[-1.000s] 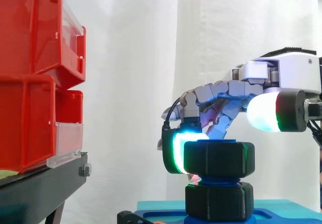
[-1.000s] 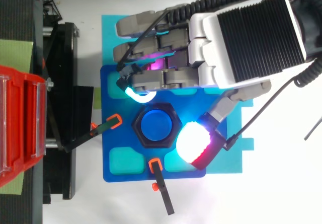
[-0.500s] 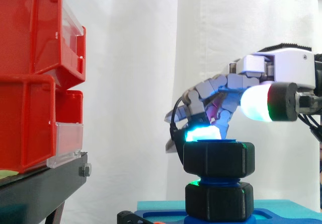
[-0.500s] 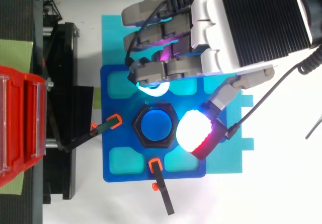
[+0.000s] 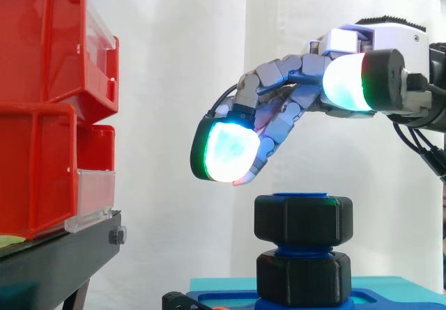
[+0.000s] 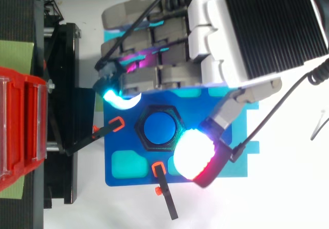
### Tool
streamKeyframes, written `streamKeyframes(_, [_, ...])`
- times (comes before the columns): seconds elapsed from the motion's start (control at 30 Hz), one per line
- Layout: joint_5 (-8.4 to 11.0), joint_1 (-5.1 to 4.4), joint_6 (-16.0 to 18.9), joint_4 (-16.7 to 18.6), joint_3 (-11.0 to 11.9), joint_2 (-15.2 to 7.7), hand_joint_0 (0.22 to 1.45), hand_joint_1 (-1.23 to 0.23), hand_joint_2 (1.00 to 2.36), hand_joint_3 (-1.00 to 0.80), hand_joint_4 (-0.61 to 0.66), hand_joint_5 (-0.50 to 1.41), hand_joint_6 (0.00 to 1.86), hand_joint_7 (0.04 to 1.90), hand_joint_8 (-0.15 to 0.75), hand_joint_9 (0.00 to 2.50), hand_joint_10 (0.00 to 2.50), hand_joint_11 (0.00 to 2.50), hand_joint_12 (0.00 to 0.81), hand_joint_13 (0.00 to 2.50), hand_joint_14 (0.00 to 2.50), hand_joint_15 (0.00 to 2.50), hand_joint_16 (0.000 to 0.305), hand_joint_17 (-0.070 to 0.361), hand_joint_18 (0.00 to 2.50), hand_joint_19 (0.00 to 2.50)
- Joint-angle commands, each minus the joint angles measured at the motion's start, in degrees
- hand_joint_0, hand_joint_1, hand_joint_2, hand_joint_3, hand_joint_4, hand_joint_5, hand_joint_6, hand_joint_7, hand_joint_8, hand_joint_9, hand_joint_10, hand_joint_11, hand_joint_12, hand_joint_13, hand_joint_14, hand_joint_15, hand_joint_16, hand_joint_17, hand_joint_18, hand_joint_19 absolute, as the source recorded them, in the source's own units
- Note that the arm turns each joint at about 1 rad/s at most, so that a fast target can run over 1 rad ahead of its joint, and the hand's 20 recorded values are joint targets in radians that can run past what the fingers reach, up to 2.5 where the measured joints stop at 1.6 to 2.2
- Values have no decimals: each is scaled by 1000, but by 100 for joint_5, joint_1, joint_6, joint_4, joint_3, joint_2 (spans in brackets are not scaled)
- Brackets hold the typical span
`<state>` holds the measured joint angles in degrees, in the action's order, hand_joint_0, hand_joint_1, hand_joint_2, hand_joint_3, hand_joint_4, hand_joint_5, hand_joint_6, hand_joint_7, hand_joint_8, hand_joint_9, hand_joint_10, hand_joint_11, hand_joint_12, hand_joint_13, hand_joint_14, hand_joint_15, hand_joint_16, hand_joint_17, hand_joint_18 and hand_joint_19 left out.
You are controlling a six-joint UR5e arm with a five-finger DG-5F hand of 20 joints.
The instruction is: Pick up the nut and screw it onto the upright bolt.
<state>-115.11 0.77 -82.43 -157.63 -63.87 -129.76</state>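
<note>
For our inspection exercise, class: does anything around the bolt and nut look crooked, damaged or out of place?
Nothing stands out. The black nut sits level on the upright blue bolt, with thread showing above a second black hex piece. The robot hand hangs clear above, fingers relaxed, holding nothing.

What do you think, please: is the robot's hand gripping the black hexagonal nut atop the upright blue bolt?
No: the side view shows the hand open, hovering clear above the black hexagonal nut, which is atop the upright blue bolt.
</note>
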Motion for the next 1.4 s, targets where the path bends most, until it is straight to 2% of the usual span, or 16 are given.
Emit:
streamKeyframes(0.0, [14,-68,78,75,-3,-15,522,-152,1000,-500,225,-89,503,756,221,879,0,0,249,539,0,0,27,61,231,0])
streamKeyframes(0.03, [14,-112,131,110,-3,-15,521,-152,1000,-500,226,-89,503,753,220,876,0,0,250,534,0,0,27,61,229,0])
streamKeyframes(0.23, [23,-200,148,101,-12,-23,520,-145,1000,-500,229,-92,503,747,219,846,0,0,259,508,0,0,28,63,199,0])
streamKeyframes(0.57, [41,-252,174,145,-73,-32,520,-135,1000,-500,227,-90,503,745,222,812,0,0,269,487,0,0,29,65,177,0])
streamKeyframes(0.77, [76,-252,-10,180,-187,-32,518,-117,1000,-500,218,-93,502,743,217,741,0,0,280,428,0,0,30,68,116,0])
streamKeyframes(0.97, [85,-244,-10,154,-196,-32,517,-99,1000,-500,213,-96,502,741,217,704,0,0,288,385,0,0,31,70,70,0])
streamKeyframes(1.23, [50,-200,-19,-13,-196,-32,517,-94,1000,-500,234,-86,503,839,225,692,0,0,288,379,0,0,31,71,57,0])
streamKeyframes(1.37, [50,-200,-1,-4,-293,-32,518,-92,1000,-500,246,-80,504,891,229,692,0,0,288,378,0,0,31,70,59,0])
